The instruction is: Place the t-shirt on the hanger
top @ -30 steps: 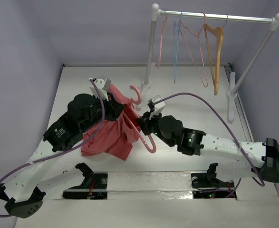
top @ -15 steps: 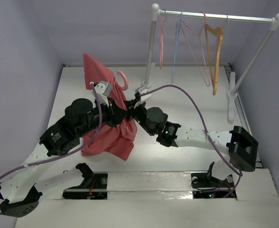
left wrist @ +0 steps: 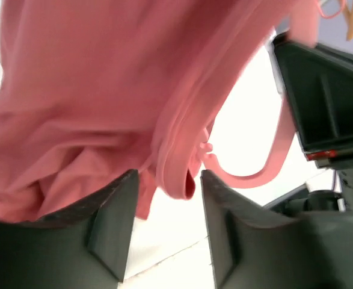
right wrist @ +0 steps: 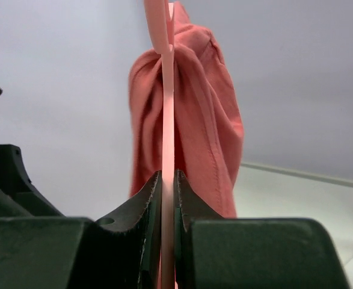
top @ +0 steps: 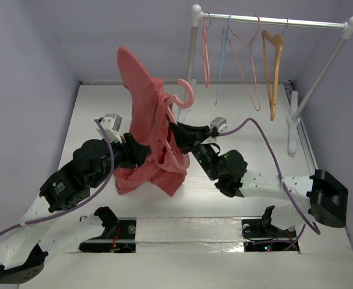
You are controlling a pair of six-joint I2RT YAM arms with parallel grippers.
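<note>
The salmon-red t-shirt (top: 141,96) hangs draped over the thick pink hanger (top: 186,97), lifted above the table with its lower part hanging down. My right gripper (top: 174,129) is shut on the hanger's flat body (right wrist: 167,150), the t-shirt (right wrist: 209,120) just behind it. My left gripper (top: 144,155) sits against the cloth's lower left. It is open (left wrist: 167,201), and a rolled edge of the t-shirt (left wrist: 176,177) dangles between its fingers (left wrist: 113,223) without being pinched. One curved hanger end (left wrist: 248,176) shows to its right.
A white clothes rack (top: 272,22) stands at the back right, its left post (top: 191,57) close behind the raised hanger hook. On its rail hang thin pink wire hangers (top: 249,66), a blue one (top: 222,57) and an orange-tan hanger (top: 274,66).
My right arm has raised the hanger, pulling the t-shirt up tall. My left gripper has let go of the cloth, opened and dropped lower.
</note>
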